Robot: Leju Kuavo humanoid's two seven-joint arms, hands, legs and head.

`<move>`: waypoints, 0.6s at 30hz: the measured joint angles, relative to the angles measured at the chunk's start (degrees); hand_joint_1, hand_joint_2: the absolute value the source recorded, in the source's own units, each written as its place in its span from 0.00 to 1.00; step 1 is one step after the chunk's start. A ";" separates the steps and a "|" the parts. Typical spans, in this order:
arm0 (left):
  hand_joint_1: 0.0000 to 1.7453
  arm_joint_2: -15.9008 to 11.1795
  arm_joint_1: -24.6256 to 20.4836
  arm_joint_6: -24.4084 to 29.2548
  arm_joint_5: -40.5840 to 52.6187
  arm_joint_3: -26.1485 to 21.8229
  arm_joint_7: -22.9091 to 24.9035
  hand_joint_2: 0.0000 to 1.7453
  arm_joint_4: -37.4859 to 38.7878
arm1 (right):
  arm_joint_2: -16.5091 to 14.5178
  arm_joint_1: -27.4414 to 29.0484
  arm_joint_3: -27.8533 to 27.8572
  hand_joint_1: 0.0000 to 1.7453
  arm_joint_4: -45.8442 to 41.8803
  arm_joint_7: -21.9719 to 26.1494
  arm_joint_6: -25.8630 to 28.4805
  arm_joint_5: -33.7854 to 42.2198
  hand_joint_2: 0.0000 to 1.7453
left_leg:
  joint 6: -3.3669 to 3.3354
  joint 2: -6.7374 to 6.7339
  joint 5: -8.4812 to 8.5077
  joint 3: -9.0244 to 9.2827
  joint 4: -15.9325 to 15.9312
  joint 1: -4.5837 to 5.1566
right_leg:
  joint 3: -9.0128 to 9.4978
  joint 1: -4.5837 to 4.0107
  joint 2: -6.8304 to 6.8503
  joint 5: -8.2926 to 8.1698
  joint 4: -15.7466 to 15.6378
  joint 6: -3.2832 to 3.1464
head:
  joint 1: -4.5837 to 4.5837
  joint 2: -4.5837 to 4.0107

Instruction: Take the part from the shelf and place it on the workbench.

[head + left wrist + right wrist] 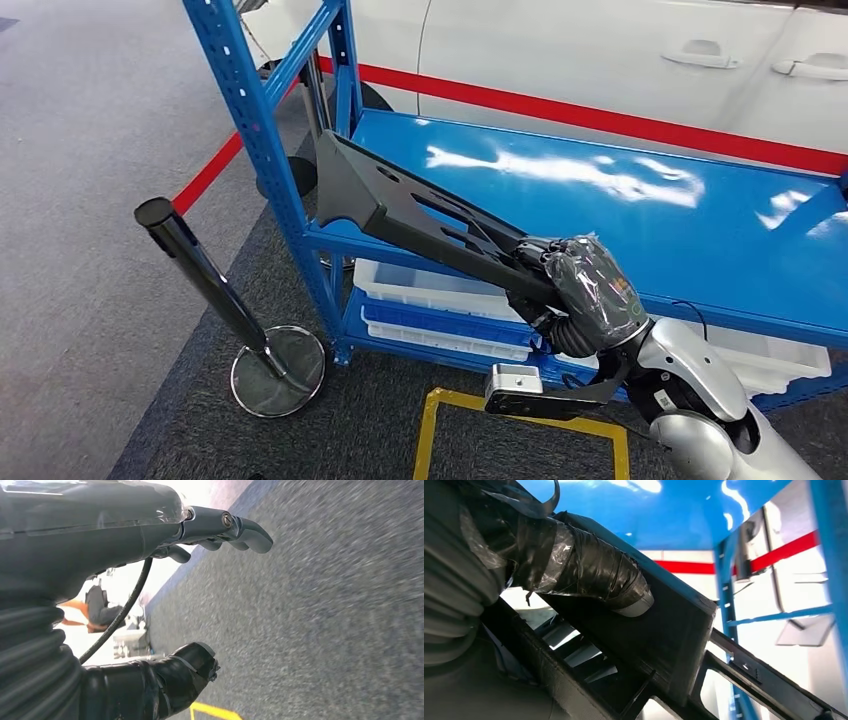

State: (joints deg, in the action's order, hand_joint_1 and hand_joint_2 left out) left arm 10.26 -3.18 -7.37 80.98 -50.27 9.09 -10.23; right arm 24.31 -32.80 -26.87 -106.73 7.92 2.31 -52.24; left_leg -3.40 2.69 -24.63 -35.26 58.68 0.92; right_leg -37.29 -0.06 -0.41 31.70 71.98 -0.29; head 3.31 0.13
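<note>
at the far left lies open grey floor (70, 150), with a red barrier belt (205, 175) running up toward the shelf. a dark stanchion post (195, 265) leans there on its round chrome base (278, 370), just beside the shelf's blue corner upright (262, 150); a strip of darker carpet (330, 420) lies in front. the long black part (420, 215) slants from that corner upright, where its broad end sits high and near the post of the frame, down to the right across the front edge of the glossy blue shelf top (620, 200). most of that top is bare behind it. under the edge, white bins (430, 290) sit on the lower level, and a yellow floor outline (520, 420) lies below.

the right hand (575, 285) clasps the part's lower end, fingers wrapped around it, its silver forearm coming up from the bottom right; in the right wrist view the taped thumb (594, 572) presses flat on the part. a white car (640, 50) stands behind the shelf.

the left hand (150, 605) hangs over grey carpet, fingers apart, holding nothing.
</note>
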 joint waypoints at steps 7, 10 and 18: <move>0.00 0.37 0.14 -0.16 0.19 0.03 -0.15 1.00 0.04 | 0.85 -0.26 -0.15 1.00 -0.11 0.14 0.72 0.02 1.00 | 1.69 3.69 3.38 -2.22 -1.02 -0.44 | 8.49 -1.00 -2.19 -3.72 -15.75 -3.30 | 0.23 0.00; 0.00 0.32 0.05 -0.14 0.20 0.06 -0.11 1.00 0.05 | 0.85 -0.26 -0.21 1.00 -0.11 0.17 0.78 0.02 1.00 | 2.85 -0.22 -2.56 -4.30 4.14 -0.60 | 7.68 -0.23 0.42 -6.09 -17.65 -2.84 | 0.51 0.00; 0.00 0.08 -0.43 0.02 0.24 0.07 -0.16 1.00 0.05 | 0.93 -0.34 -0.19 1.00 -0.02 0.16 0.81 0.02 1.00 | 7.56 -5.92 -2.84 3.20 3.60 -3.79 | 0.55 1.82 6.51 -8.20 -12.96 0.62 | 1.50 0.01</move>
State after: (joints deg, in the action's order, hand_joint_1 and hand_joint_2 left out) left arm 10.34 -3.61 -7.35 81.22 -50.20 8.93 -10.18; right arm 25.24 -33.14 -27.06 -106.75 8.08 3.12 -52.22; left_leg 4.17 -3.23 -27.47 -32.06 62.28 -2.88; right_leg -36.74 1.76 6.10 23.49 59.02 0.33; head 4.80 0.14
